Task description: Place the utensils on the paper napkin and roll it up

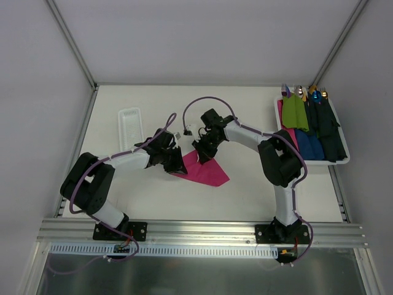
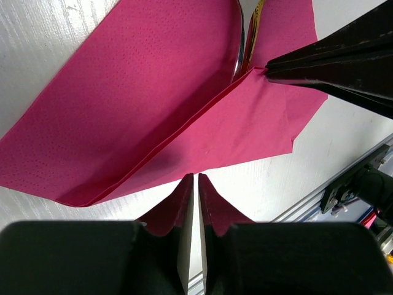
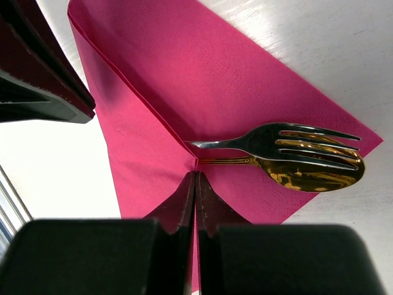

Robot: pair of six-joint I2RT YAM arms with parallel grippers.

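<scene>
1. Item: the paper napkin (image 1: 209,172). It lies on the counter (image 1: 245,196) between the 2 arms, with 1 flap folded over itself.
2. Item: the utensils (image 3: 301,157), 1 fork (image 3: 295,136) resting on 1 spoon (image 3: 313,175). Both are on the napkin. Their heads are bare and their handles run in under the flap.
3. Item: the right claw (image 3: 196,181). Its jaws are pressed together on the flap's edge, right where the handles vanish.
4. Item: the left claw (image 2: 194,181). Its jaws are nearly shut, a narrow gap still between them, with the tips at the napkin's near edge. You cannot tell whether paper is caught between them.
5. Key relation: the utensils' long axis runs straight away from the right claw's tips, at a slant to the fold crease. Your right arm is the nearer one. The left claw sits further along the flap, apart from the metal.
6. Judgement: for the roll to wrap the handles, both claws should carry the flap across that axis together.
7. View notes: the right wrist view alone shows the fork tines and the spoon bowl. The left wrist view shows the crease's full run and the right claw's pinch. In the top view the arms hide the utensils.
</scene>
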